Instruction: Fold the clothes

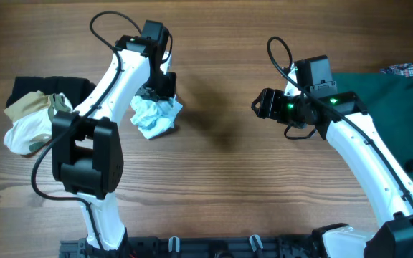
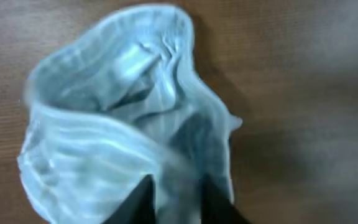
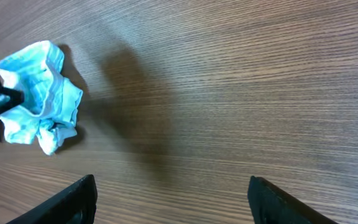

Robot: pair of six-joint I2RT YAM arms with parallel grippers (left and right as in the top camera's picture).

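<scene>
Overhead view, largest first: wooden table (image 1: pixel 221 186); at three o'clock on it, dark green garment (image 1: pixel 378 107); at nine o'clock, heap of black, tan and white clothes (image 1: pixel 34 115); just left of centre, crumpled pale blue garment (image 1: pixel 155 116). Pinched on its twelve-o'clock edge: left gripper (image 2: pixel 176 186), nearly closed, fabric between the fingers. Spread wide and empty over bare wood: right gripper (image 3: pixel 171 186). Best to lift slowly, shake the bundle loose, then take a free corner before spreading flat.

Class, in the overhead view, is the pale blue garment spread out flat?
No, the pale blue garment sits bunched in a crumpled heap.
</scene>
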